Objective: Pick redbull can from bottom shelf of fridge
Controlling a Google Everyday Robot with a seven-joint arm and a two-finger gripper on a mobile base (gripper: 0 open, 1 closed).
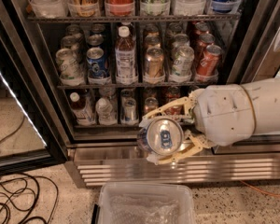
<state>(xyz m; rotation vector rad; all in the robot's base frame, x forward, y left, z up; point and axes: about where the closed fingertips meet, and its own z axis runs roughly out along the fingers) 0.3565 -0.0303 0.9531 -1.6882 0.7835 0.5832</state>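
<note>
My gripper [151, 140] is shut on the redbull can [160, 136], a slim silvery can whose shiny round end with a small blue mark faces the camera. The cream fingers [170, 107] clasp it above and below. The can is held out in front of the fridge [252, 27], level with the front edge of the bottom shelf [107, 125] and above the ribbed steel base grille [130, 169]. The bottom shelf still holds small bottles and cans on its left part. My white arm [242, 111] comes in from the right and hides the shelf's right part.
The rack above holds a gold-copper can [154, 62], a red can [208, 59], a blue can [97, 62] and a bottle [125, 55]. A clear plastic bin [147, 204] sits on the floor below. The open glass door [14, 97] stands left. Black cables [14, 199] lie on the floor.
</note>
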